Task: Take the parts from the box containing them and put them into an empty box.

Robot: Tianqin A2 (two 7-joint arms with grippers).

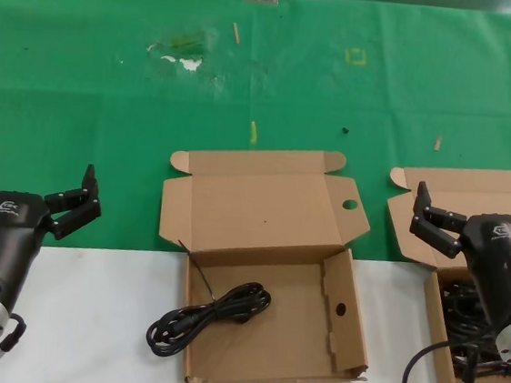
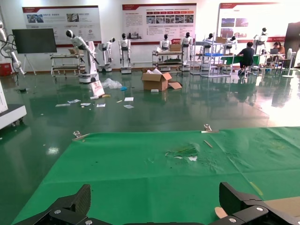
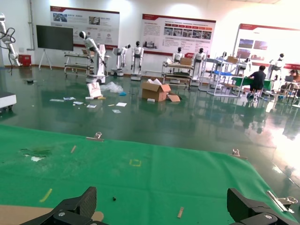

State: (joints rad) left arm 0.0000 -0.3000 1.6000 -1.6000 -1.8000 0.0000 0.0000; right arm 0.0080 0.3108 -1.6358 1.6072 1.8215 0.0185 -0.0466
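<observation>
Although one black cord bundle (image 1: 209,317) already lies in the middle carton (image 1: 348,284), the one with round holes through its lid flap and side wall, more dark cords (image 1: 465,310) remain in the carton at the right (image 1: 435,293), so the job looks partly done. That delivered bundle sprawls diagonally, its long axis running from near-left to far-right, with its near-left loops spilling over the carton's left edge onto the white table (image 1: 85,338). The right gripper (image 1: 480,208) hovers over the right carton with its fingers spread wide and nothing between them; the remaining cords sit directly beneath and slightly nearer than its fingertips, partly hidden by the arm's own body, so how they lie cannot be read well. This is the relation that matters: the supply is straight down from the right gripper, while the left gripper (image 1: 33,185) waits at the far left, well apart from both cartons, its fingers likewise spread and holding nothing. The right arm is plainly the nearer one, and the next pick probably calls for a vertical descent into that carton, then a carry leftward to the holed carton. Both wrist views show only green cloth (image 2: 154,173), a bit of carton cardboard and the hall beyond.
</observation>
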